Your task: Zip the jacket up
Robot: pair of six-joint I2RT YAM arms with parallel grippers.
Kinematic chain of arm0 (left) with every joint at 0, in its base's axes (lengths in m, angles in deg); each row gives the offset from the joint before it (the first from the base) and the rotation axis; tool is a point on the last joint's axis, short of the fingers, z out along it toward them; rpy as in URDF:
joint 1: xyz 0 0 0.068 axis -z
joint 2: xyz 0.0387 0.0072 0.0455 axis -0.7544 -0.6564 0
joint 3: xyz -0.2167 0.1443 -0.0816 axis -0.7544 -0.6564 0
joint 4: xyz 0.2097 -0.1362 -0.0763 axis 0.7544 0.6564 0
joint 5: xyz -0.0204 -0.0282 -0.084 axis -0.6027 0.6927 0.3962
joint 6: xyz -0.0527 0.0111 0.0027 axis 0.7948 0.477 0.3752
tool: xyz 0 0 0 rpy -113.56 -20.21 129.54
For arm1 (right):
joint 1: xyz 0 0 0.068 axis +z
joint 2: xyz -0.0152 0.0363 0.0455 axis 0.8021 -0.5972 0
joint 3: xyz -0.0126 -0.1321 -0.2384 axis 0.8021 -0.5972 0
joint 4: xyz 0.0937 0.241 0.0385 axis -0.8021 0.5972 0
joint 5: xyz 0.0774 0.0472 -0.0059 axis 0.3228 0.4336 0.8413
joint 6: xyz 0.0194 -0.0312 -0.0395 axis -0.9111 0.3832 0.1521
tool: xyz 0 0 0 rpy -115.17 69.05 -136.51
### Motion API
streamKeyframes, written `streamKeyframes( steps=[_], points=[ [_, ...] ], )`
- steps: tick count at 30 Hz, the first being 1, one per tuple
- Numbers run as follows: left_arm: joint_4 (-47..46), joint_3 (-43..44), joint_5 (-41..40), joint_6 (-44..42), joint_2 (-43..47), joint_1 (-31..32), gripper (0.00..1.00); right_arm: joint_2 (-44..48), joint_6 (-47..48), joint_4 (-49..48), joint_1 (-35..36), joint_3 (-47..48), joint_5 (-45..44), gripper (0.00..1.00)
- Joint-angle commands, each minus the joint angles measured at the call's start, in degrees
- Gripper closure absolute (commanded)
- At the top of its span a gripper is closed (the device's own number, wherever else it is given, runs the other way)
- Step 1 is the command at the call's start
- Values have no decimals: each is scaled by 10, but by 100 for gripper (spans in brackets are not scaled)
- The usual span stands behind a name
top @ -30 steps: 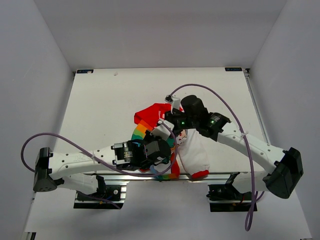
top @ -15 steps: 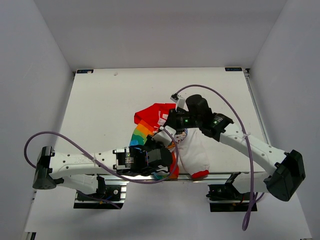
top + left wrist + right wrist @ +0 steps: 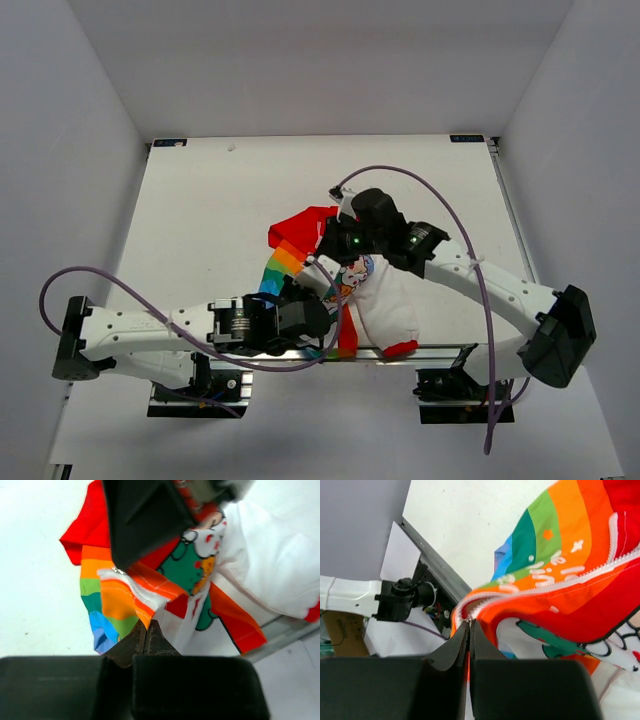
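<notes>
The jacket (image 3: 392, 302) lies bunched at the table's near edge: white body, red hood (image 3: 300, 228), rainbow hem (image 3: 280, 268). My left gripper (image 3: 322, 322) is shut on the jacket's lower front edge, where the rainbow hem (image 3: 100, 605) meets the white cartoon-print fabric; its fingertips (image 3: 146, 628) are pressed together on the cloth. My right gripper (image 3: 332, 250) is just above it and shut (image 3: 469, 624) on the end of the white zipper (image 3: 600, 567), which runs up to the right along the orange band. Its dark body (image 3: 140, 520) fills the top of the left wrist view.
The metal rail of the table's near edge (image 3: 440, 352) runs right under the jacket. Purple cables (image 3: 440, 195) loop over both arms. The white table (image 3: 200, 200) stretches back and to the left. Grey walls enclose three sides.
My left gripper has pulled back toward the near edge with the hem. My right gripper has shifted a little left along the zipper. The jacket front is stretched between them.
</notes>
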Motion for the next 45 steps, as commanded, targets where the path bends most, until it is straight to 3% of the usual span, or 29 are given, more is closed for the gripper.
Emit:
streamKeyframes(
  steps=[1, 10, 18, 26, 32, 35, 37, 38, 41, 43, 45],
  points=[
    [-15, 5, 133, 20, 73, 38, 100, -60, 59, -71, -44, 48, -257, 100],
    [10, -8, 185, 49, 128, 38, 100, -148, 79, -74, -48, 68, -281, 100],
    [16, -46, 231, 89, 149, 38, 100, -289, 86, -64, -115, 210, -352, 100],
    [38, -60, 248, 128, 171, 39, 100, -336, 141, -28, -183, 327, -470, 100],
    [25, -60, 261, 125, 179, 39, 100, -349, 187, -30, -224, 392, -503, 100],
    [31, -74, 253, 138, 186, 39, 100, -353, 218, 8, -232, 399, -407, 100],
    [30, -92, 237, 150, 189, 39, 100, -289, 285, -37, -225, 319, -306, 100],
    [26, -100, 231, 163, 192, 39, 100, -260, 287, -74, -225, 227, -206, 100],
    [17, -139, 222, 193, 186, 39, 100, -146, 287, -169, -224, 85, -23, 100],
    [2, -156, 251, 194, 172, 39, 100, -91, 271, -197, -215, -15, 32, 100],
    [2, -153, 272, 195, 143, 39, 79, -76, 267, -177, -191, -53, 34, 100]
  ],
)
